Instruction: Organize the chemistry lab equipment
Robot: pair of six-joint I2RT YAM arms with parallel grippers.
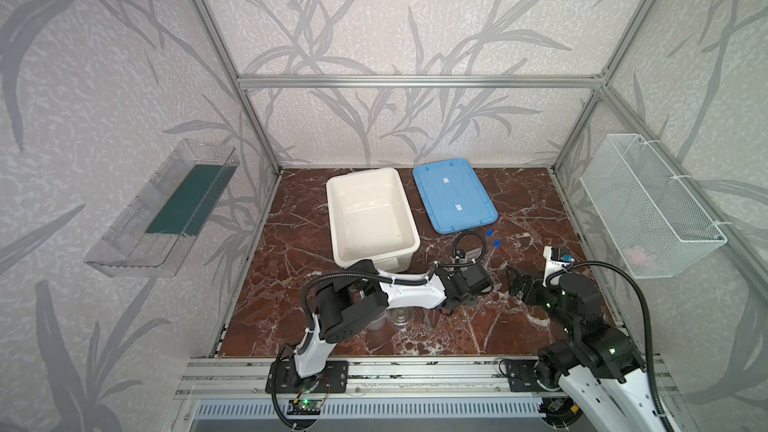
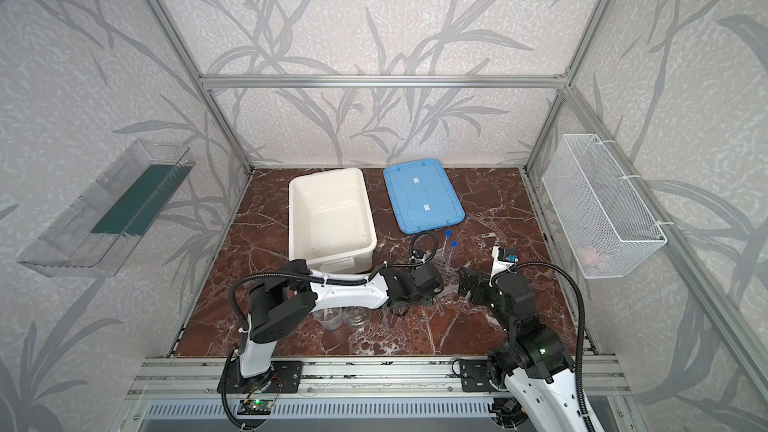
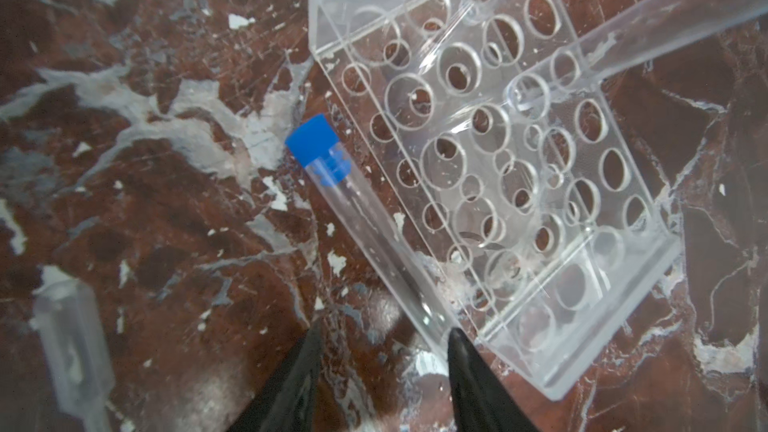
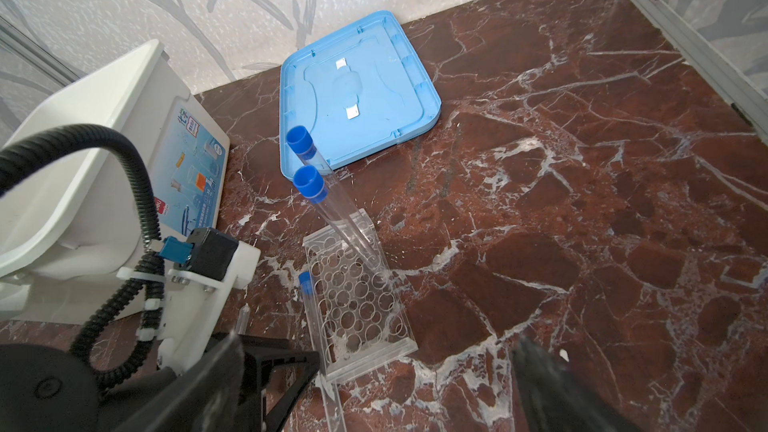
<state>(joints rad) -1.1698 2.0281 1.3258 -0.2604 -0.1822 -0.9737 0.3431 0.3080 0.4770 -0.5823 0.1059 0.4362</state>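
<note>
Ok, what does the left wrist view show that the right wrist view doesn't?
Left wrist alone: a close view of the left jaws, apart, either side of the uncapped end of the lying tube. Right wrist alone: the blue caps of two tubes leaning in the rack, the blue lid, the white tub. Both: the rack, that lying tube, the marble table.

Beaker (image 1: 375, 322), flask (image 1: 400, 317) partly under left arm (image 1: 411, 290)

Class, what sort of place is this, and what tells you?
Probably a robot test cell, not a laboratory: an aluminium frame around wallpapered panels, a left arm and right arm bolted in front, a clear tube rack on the tabletop.
</note>
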